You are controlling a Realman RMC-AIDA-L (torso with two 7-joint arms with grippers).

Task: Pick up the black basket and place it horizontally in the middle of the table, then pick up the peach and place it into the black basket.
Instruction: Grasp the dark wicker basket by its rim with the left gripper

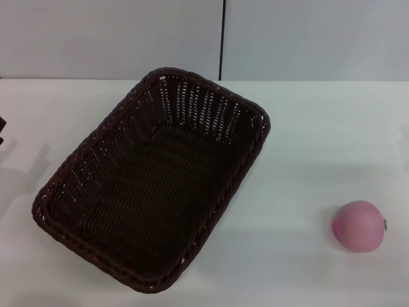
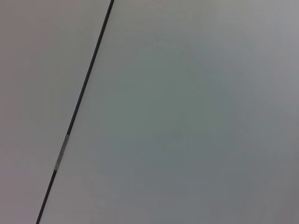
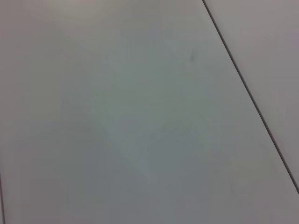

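Note:
The black basket lies on the white table, left of the middle, turned at a slant with its long side running from near left to far right. It holds nothing. The pink peach rests on the table at the near right, well apart from the basket. A dark sliver of my left gripper shows at the left edge of the head view, left of the basket and not touching it. My right gripper is out of view. Both wrist views show only wall.
A light grey wall with a dark vertical seam stands behind the table. The seam also shows in the left wrist view and in the right wrist view. A faint shadow lies left of the basket.

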